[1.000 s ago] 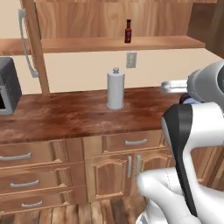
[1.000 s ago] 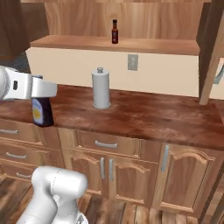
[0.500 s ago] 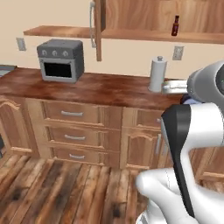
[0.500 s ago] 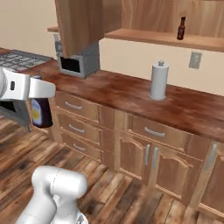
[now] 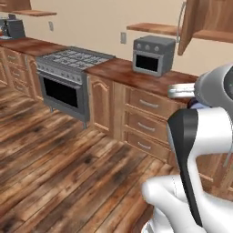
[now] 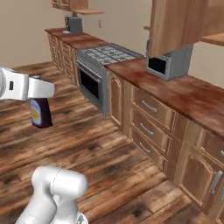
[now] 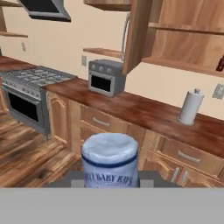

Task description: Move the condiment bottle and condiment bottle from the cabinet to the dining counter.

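Right base view has the tool (image 6: 40, 101) clamped on a sauce bottle (image 6: 40, 113), carried high above the wooden floor (image 6: 109, 153); a swinging base could jolt it loose and drop it

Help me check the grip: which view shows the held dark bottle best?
The right base view: the dark-brown condiment bottle hangs side-on from the gripper, its yellow label visible. The hand view shows its pale cap end close up.

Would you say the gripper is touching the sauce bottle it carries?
Touching: in the right base view the gripper closes on the condiment bottle, which hangs from it above the floor.
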